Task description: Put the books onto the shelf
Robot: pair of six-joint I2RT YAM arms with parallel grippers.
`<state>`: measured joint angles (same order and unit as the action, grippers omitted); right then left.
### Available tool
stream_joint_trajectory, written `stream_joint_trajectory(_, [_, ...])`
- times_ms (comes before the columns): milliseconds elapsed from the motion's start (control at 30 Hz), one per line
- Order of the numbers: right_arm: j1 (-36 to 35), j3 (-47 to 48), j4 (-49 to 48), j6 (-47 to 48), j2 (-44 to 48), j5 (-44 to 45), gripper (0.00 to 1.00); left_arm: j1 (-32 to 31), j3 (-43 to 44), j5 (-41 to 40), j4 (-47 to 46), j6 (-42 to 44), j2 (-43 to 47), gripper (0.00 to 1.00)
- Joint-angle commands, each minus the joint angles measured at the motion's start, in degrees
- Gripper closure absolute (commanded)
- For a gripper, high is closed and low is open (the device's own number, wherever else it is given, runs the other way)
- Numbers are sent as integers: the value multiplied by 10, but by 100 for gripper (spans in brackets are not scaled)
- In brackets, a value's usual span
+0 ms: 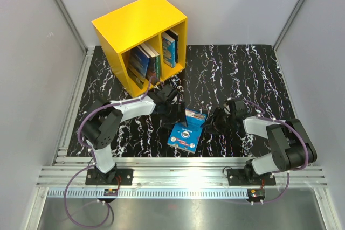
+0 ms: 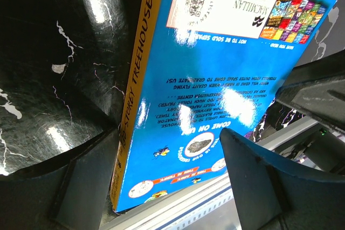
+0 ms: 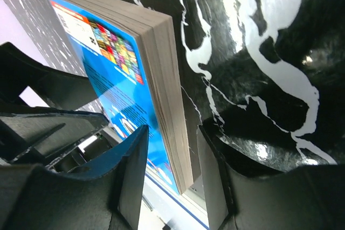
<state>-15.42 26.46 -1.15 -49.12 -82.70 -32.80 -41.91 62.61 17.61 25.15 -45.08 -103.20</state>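
A thick blue book [image 1: 185, 136] with a yellow spine lies tilted near the table's front edge, between both arms. My right gripper [image 3: 172, 130] is part open around its page edge, one finger on the blue cover [image 3: 116, 79] and the other on the table side. My left gripper [image 2: 170, 138] stands open around the spine edge: one finger beside the spine, the other above the back cover [image 2: 215, 79], with a wide gap. In the top view the left gripper [image 1: 173, 116] and right gripper [image 1: 211, 124] flank the book. The yellow shelf [image 1: 135, 22] stands at the back left, open side facing the arms.
Several books [image 1: 144, 63] stand in the shelf's left compartment, and more books [image 1: 170, 47] in the right one. The black marbled table [image 1: 242, 74] ends at an aluminium rail [image 1: 183, 173] just in front of the blue book. Grey walls close in both sides.
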Motion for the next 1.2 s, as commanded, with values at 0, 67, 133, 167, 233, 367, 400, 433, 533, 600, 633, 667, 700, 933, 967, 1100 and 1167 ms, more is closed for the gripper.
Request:
stream_joint_trajectory(0, [1, 9, -32, -14, 2, 7, 51, -7, -13, 3, 15, 11, -18, 20])
stream_joint_trajectory(67, [1, 17, -32, -20, 3, 0, 52, -7, -14, 5, 13, 11, -25, 20])
stream_joint_trajectory(133, [0, 18, -42, -33, 8, -8, 52, -7, -14, 9, 11, 12, -31, 20])
stream_joint_trajectory(167, [0, 18, -46, -43, 11, -10, 52, -6, -12, 9, 11, 13, -33, 20])
stream_joint_trajectory(233, [-6, 18, -62, -52, 17, -13, 52, -6, -9, 11, 11, 15, -37, 20])
stream_joint_trajectory(367, [-26, 25, -107, -76, -7, -17, 52, -7, 1, 16, 14, 17, -50, 20])
stream_joint_trajectory(400, [-31, 27, -117, -82, -22, -18, 52, -7, 3, 16, 16, 18, -51, 20])
stream_joint_trajectory(433, [-36, 30, -126, -86, -30, -19, 52, -6, 6, 17, 17, 19, -53, 20])
stream_joint_trajectory(533, [-62, 47, -148, -98, -55, -22, 52, -6, 13, 18, 20, 22, -58, 20])
stream_joint_trajectory(600, [-71, 49, -152, -101, -59, -21, 52, -7, 15, 16, 25, 26, -60, 20])
stream_joint_trajectory(633, [-71, 49, -149, -100, -55, -21, 52, -7, 16, 16, 27, 27, -59, 20])
stream_joint_trajectory(667, [-71, 48, -138, -98, -47, -20, 52, -7, 16, 16, 28, 28, -60, 20])
stream_joint_trajectory(700, [-71, 49, -127, -94, -40, -17, 52, -6, 16, 17, 28, 29, -60, 20])
stream_joint_trajectory(933, [-78, 52, -73, -115, 31, -19, 52, -6, 22, 19, 25, 29, -71, 20])
stream_joint_trajectory(967, [-86, 52, -73, -118, 41, -17, 52, -6, 23, 20, 23, 28, -73, 20])
stream_joint_trajectory(1100, [-101, 54, -84, -120, 25, -14, 52, -6, 30, 22, 23, 28, -80, 20])
stream_joint_trajectory(1167, [-103, 50, -98, -120, 4, -14, 52, -6, 33, 23, 25, 28, -81, 20])
